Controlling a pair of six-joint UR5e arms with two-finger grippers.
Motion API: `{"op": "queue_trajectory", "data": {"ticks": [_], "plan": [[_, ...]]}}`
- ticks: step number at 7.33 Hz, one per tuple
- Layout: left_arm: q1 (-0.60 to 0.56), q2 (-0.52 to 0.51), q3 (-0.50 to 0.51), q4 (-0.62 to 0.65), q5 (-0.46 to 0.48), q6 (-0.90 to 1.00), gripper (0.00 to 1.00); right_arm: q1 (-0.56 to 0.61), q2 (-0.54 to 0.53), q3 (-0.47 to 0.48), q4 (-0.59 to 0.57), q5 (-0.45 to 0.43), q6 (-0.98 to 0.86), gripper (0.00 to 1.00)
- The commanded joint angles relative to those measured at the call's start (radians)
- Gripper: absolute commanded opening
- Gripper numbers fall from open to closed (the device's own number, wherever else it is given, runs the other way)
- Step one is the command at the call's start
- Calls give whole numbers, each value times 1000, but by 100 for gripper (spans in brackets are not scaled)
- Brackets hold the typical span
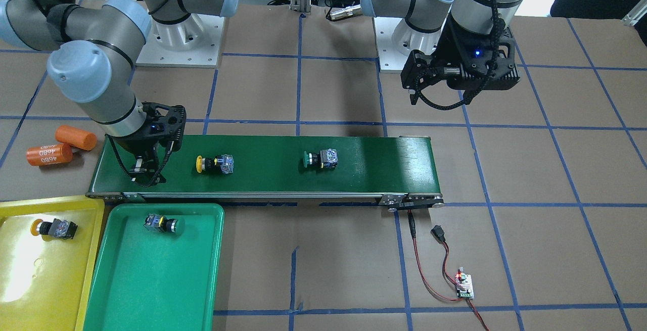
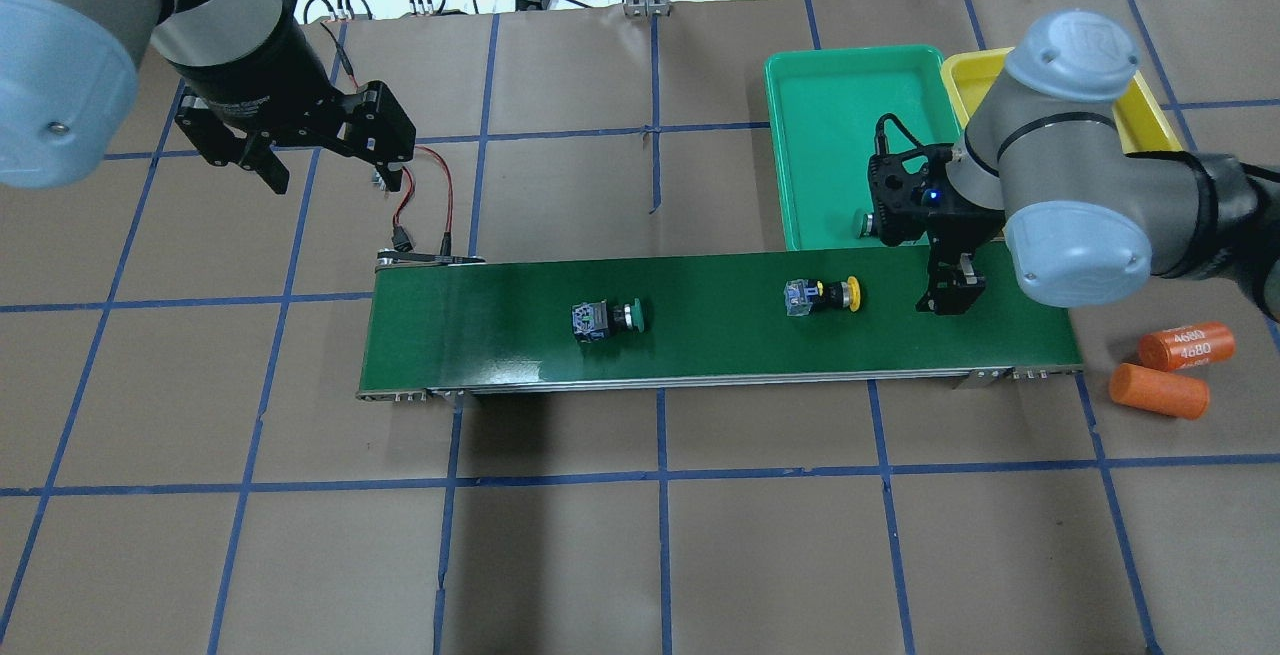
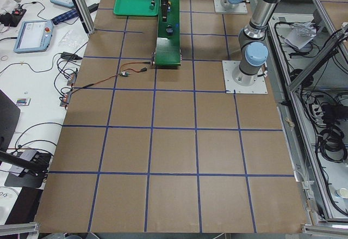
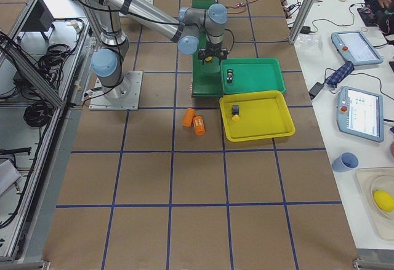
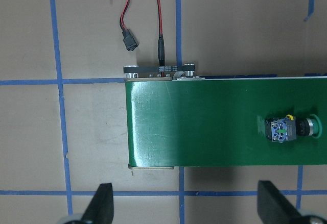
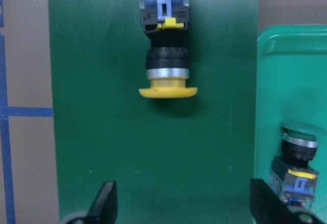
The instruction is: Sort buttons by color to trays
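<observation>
Half is done: one yellow button point(image 1: 53, 228) lies in the yellow tray point(image 1: 20, 290) and one green button point(image 1: 162, 224) in the green tray point(image 1: 151, 280). A second yellow button point(image 1: 215, 163) and a second green button point(image 1: 320, 158) lie on the belt point(image 1: 374, 169). The right tool point(image 2: 950, 295), near that yellow one, and the left tool point(image 5: 186, 206), far off left, are both spread apart and empty.

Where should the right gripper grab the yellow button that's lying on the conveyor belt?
Probably the boxy contact block of the yellow button, coming straight down from above. It lies on its side along the conveyor belt, so the block's flat flanks face the belt's edges, matching the open jaws of the right gripper. The round cap would likely slip.
</observation>
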Motion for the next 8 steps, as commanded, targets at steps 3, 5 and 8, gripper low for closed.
{"op": "queue_trajectory", "data": {"ticks": [3, 5, 8], "plan": [[30, -37, 30, 6, -51, -2, 100, 44, 1, 44, -29, -26, 9, 91], [27, -11, 30, 12, -51, -8, 100, 44, -1, 48, -29, -23, 10, 91], [0, 27, 8, -5, -39, 4, 100, 46, 1, 48, -49, -22, 10, 88]]}}
